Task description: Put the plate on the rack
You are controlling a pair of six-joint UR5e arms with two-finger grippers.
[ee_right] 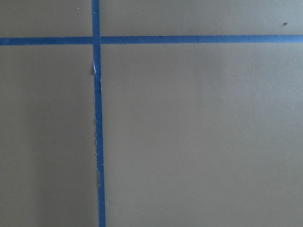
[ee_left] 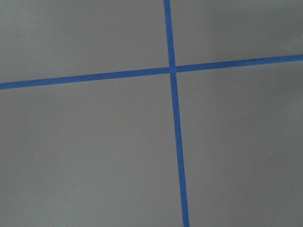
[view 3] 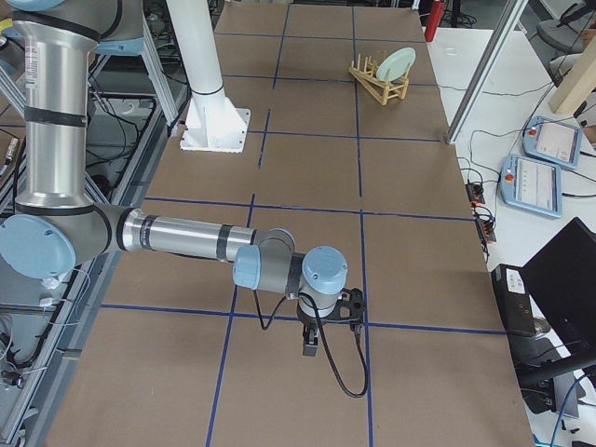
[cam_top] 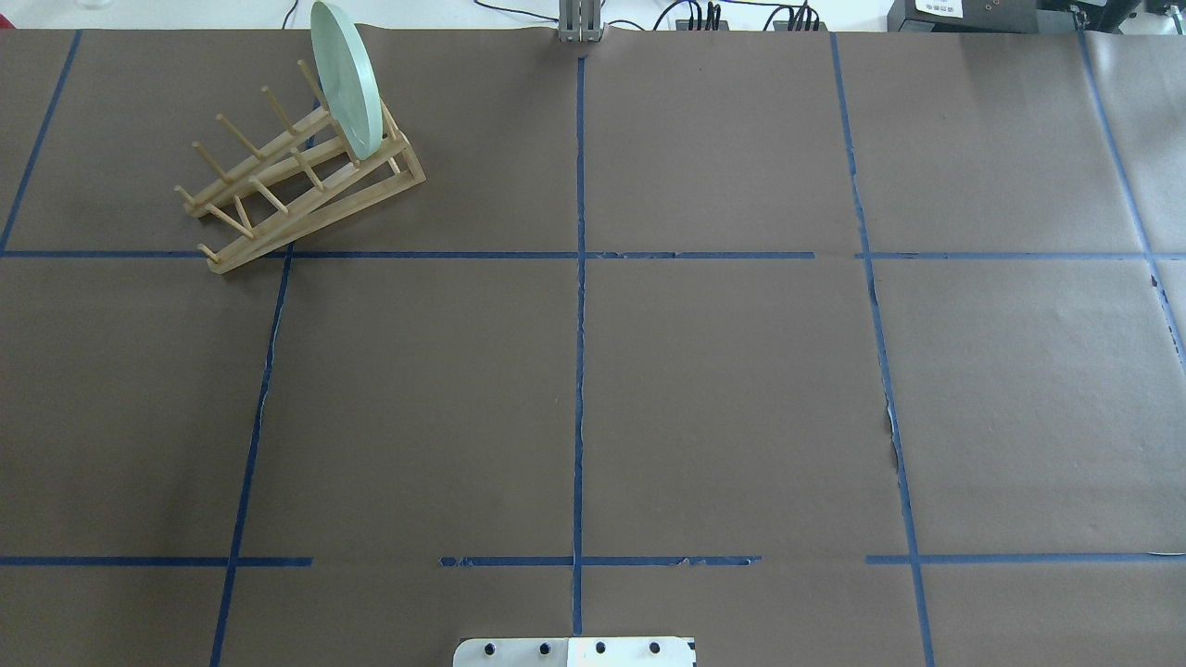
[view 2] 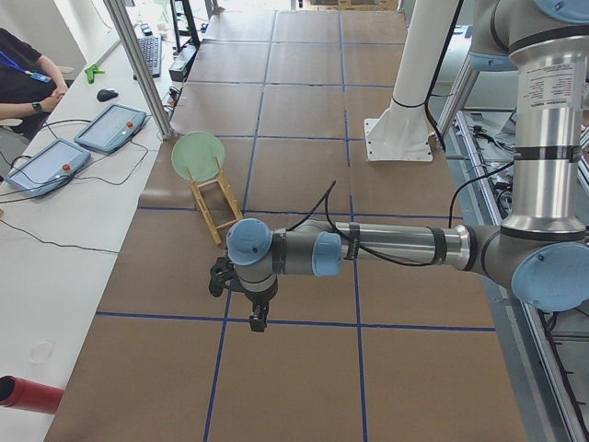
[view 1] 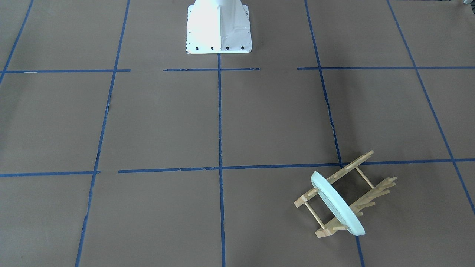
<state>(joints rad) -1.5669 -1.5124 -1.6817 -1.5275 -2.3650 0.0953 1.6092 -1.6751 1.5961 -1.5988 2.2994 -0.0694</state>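
The plate (cam_top: 345, 88) stands on edge in the rack (cam_top: 315, 218), slotted between the upright pegs at the rack's end nearest the table's far edge, and it leans a little. The rack sits at an angle to the tape lines, near the far edge of the table (cam_top: 723, 389), a little left of the middle.

The left gripper (view 2: 258, 318) hangs pointing down over the brown paper toward the table's left end, well apart from the rack. Whether its fingers are apart or together cannot be told. The right gripper (view 3: 310, 345) hangs the same way toward the right end, its state likewise unclear. Both wrist cameras see only paper and crossing blue tape (ee_left: 173, 69).
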